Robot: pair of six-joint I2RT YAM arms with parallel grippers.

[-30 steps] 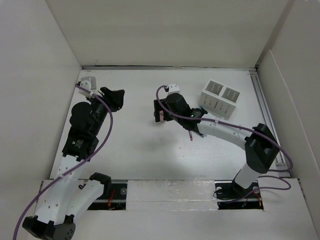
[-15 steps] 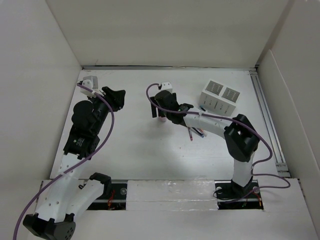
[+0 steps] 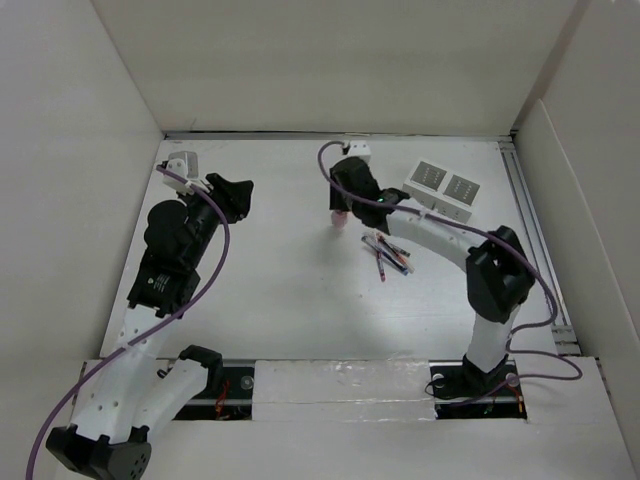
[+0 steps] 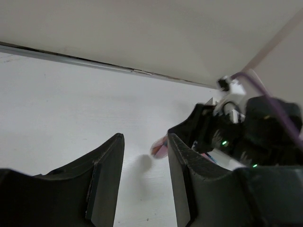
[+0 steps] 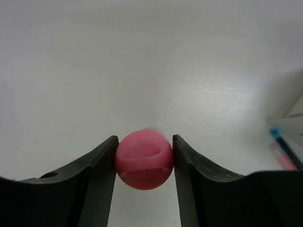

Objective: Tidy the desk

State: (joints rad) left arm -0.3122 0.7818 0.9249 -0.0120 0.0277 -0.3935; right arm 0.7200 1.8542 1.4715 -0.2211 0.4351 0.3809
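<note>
The desk [image 3: 290, 300] is a white tabletop with walls on three sides. My right gripper [image 3: 340, 214] is shut on a small round pink object [image 5: 144, 159], which sits between both fingers well above the desk at the back centre. The pink object also shows in the top view [image 3: 340, 218] and in the left wrist view [image 4: 160, 147]. My left gripper [image 3: 240, 190] is at the back left, open and empty; its fingers [image 4: 106, 175] stand apart over bare desk.
A loose pile of coloured pens [image 3: 388, 252] lies just right of the right gripper; their tips show in the right wrist view [image 5: 284, 151]. A white slotted organizer box [image 3: 440, 195] stands at the back right. A metal rail [image 3: 535, 240] runs along the right edge.
My right gripper has moved right and toward the back with the pink object in it, uncovering the pens. The left arm has barely moved.
</note>
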